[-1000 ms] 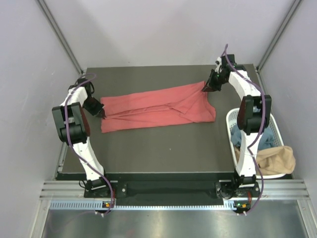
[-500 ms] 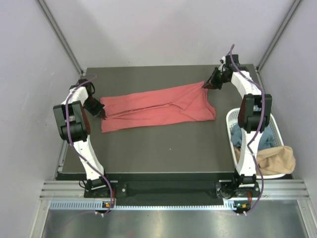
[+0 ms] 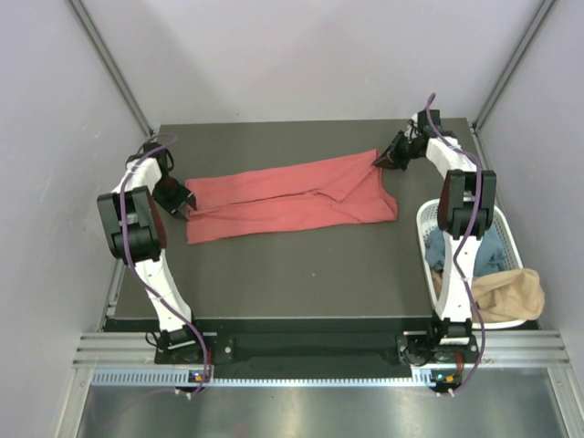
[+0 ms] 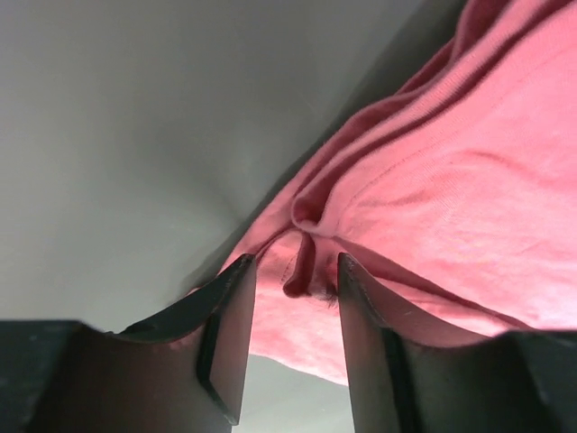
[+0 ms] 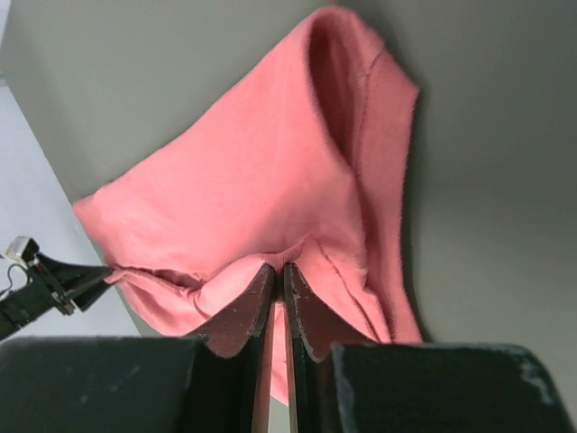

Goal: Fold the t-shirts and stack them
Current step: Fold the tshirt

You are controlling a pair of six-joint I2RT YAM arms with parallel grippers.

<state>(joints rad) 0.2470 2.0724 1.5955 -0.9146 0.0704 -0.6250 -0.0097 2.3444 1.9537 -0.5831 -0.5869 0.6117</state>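
Observation:
A coral-red t-shirt (image 3: 292,196) lies stretched in a long band across the dark table (image 3: 292,274). My left gripper (image 3: 182,201) is at its left end. In the left wrist view the jaws (image 4: 295,263) stand apart, with a small fold of the shirt (image 4: 451,180) between them but not pinched. My right gripper (image 3: 383,160) is at the shirt's far right corner. In the right wrist view it (image 5: 278,268) is shut on a pinch of the shirt (image 5: 270,162). A blue t-shirt (image 3: 493,251) and a tan t-shirt (image 3: 497,292) lie in the basket.
A white slotted basket (image 3: 422,224) stands at the table's right edge, beside the right arm. Grey walls close in the table on the left, back and right. Bare table lies in front of the shirt and behind it.
The right gripper has come down slightly at the shirt corner. The left gripper has stayed at the shirt's left end. The shirt has barely moved.

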